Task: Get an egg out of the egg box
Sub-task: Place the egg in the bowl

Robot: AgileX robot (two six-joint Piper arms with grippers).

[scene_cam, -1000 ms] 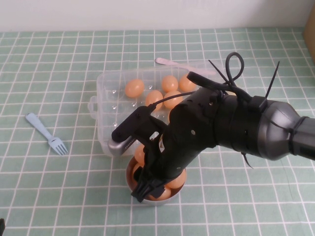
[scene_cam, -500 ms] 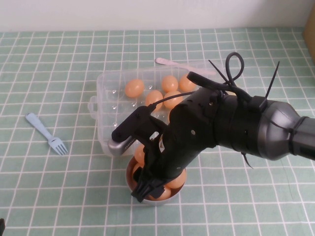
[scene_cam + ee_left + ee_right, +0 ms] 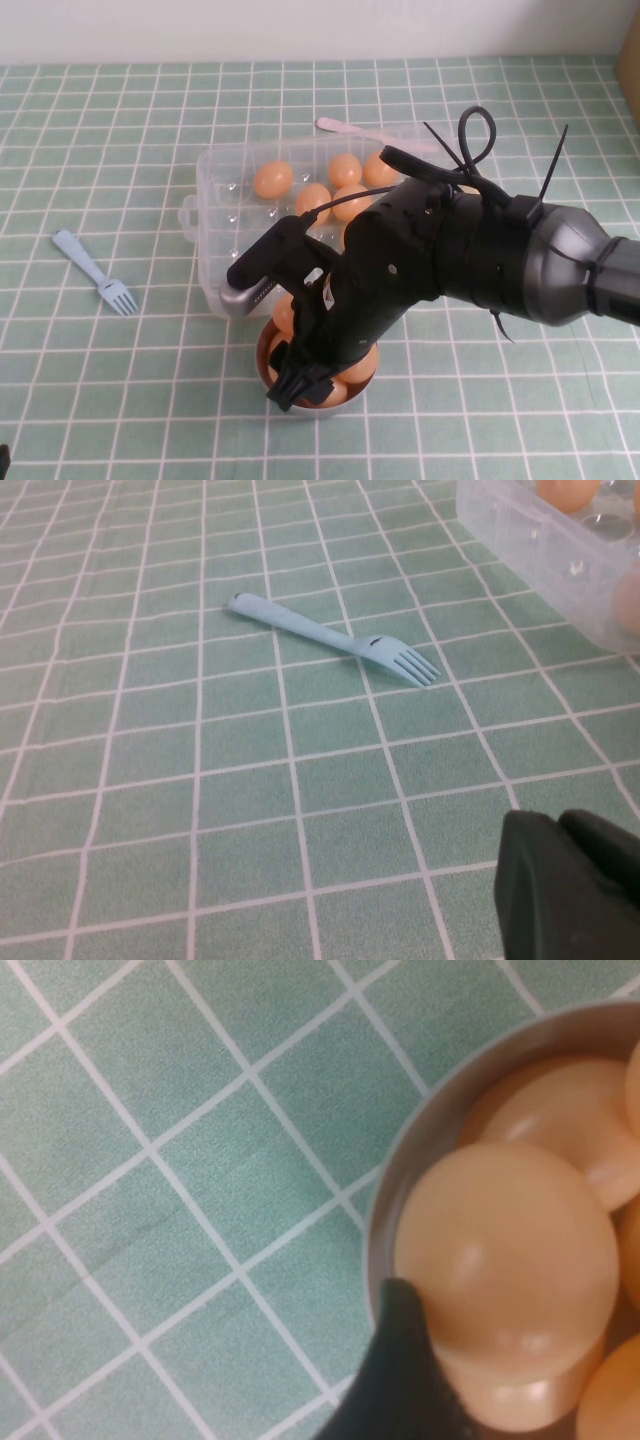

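Observation:
The clear egg box [image 3: 205, 190] stands mid-table with several orange-tan eggs [image 3: 272, 180] in its cups; my right arm hides its near right part. My right gripper [image 3: 300, 385] is down in the small grey bowl [image 3: 262, 350] in front of the box. In the right wrist view one black finger [image 3: 400, 1380] presses against the side of an egg [image 3: 510, 1250] that lies over other eggs inside the bowl's rim [image 3: 440, 1110]; the other finger is out of view. My left gripper [image 3: 570, 880] is shut and empty, low over the cloth at the near left.
A light blue plastic fork [image 3: 95, 272] lies left of the box and shows in the left wrist view [image 3: 335, 637]. A pink spoon [image 3: 350, 128] lies behind the box. A corner of the box [image 3: 520, 530] shows in the left wrist view. The green checked cloth covers the table.

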